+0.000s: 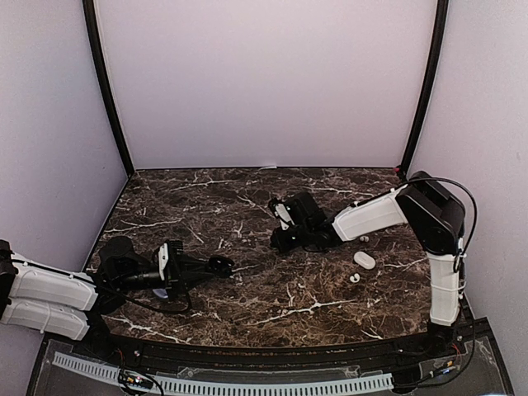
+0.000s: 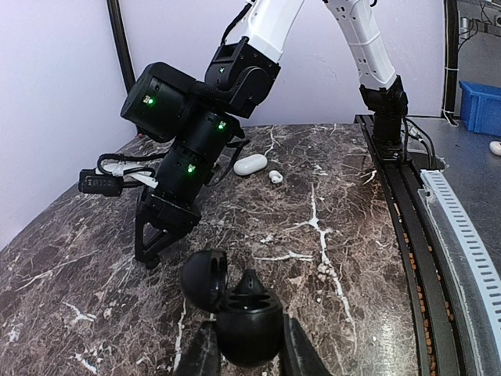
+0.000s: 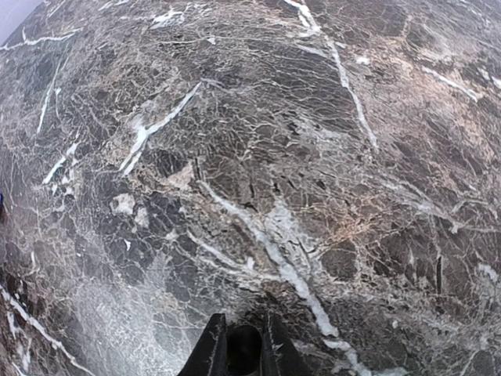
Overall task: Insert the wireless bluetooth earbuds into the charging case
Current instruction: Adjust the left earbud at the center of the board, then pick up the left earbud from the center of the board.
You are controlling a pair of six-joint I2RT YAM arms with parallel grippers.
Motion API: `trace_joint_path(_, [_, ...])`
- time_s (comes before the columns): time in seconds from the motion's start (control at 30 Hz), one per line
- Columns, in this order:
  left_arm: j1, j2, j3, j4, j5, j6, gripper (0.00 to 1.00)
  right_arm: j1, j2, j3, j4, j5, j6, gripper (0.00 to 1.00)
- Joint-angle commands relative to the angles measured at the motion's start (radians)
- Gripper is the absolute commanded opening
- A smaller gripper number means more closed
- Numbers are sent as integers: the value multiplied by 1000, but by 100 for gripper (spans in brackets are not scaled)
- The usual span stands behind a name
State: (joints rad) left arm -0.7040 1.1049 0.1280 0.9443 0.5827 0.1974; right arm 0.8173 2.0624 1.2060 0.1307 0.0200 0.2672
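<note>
The left hand (image 1: pixel 216 266) is well to the left of the smooth white oval case (image 1: pixel 364 260). The hand is held well above the dark brown marble surface (image 1: pixel 247 318) with white lines in it. The hand's two fingers (image 2: pixel 200 352) are clamped on a round black charging case (image 2: pixel 249 325). This case is open, and its black lid (image 2: pixel 205 278) leans back to the left. A small dark bump sticks up inside it, but I cannot tell what the bump is.

The right hand (image 1: pixel 280 239) is also left of the white oval case, between it and the black case. It points down and its tips are right at the surface. In the right wrist view its fingers (image 3: pixel 211 348) are close together. A small black round bud (image 3: pixel 244 345) sits between them, and they seem to pinch it.

The white oval case lies shut on the surface. One tiny shiny white bud (image 1: pixel 355 278) lies just beside it, on the side nearer the arm bases. Another tiny white bud (image 1: pixel 364 238) lies near it on the far side.
</note>
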Motion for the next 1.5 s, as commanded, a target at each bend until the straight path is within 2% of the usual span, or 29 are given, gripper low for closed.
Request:
trace_joint_path(0.0, [3,-5,7,6,1,-5,0,-6,-9,-1,-19,-18,-15,11])
trace_joint_path(0.27, [4,-5,7,7,4,-5,0,-3,-111,-61,-18,-53,-40,6])
trace_joint_path(0.47, [4,-7,7,4,6,-4,0,9,-218,-173,-63,-101,-87,5])
trace_joint_path(0.67, [3,-6,9,4,9,-6,0,12,-332,-253,-107,-108,-118,6])
trace_joint_path(0.8, [4,-8,8,4,11,-6,0,12,-374,-270,-117,-107,-125,12])
trace_joint_path(1.1, [4,-16,6,-2,5,-4,0,10,-313,-175,-195,-124,-90,21])
trace_joint_path(1.3, [3,-19,6,-6,4,-5,0,-25,-232,-77,-231,-239,-60,30])
trace_joint_path(1.47, [4,-22,6,-8,3,-7,0,-57,-143,24,-257,-307,-8,31])
